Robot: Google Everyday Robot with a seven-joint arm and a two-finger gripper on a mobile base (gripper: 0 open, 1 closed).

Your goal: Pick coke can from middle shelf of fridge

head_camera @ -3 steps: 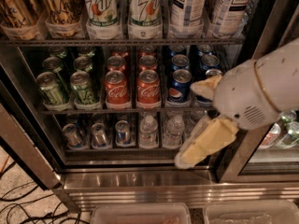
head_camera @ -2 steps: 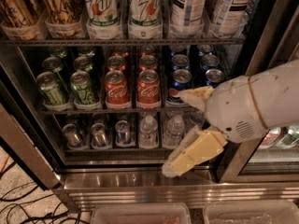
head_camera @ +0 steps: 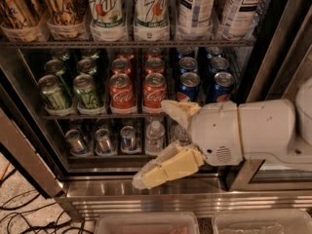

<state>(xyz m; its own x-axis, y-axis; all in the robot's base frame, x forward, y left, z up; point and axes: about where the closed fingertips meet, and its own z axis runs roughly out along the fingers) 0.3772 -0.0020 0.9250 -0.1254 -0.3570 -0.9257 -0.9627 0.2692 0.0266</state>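
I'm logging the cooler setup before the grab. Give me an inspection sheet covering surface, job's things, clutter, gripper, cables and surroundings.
Surface: middle shelf, a wire rack holding rows of upright cans.
Job's things: coke cans, two at the front centre with more behind; fridge, steel frame, dark inside.
Clutter: green cans left of the cokes; Pepsi cans to their right; tall bottles above; water bottles below.
Gripper: gripper open, in front of the racks, below and right of the front cokes, holding nothing.
Cables: cables on the floor, lower left.
Surroundings: clear bins below the fridge.
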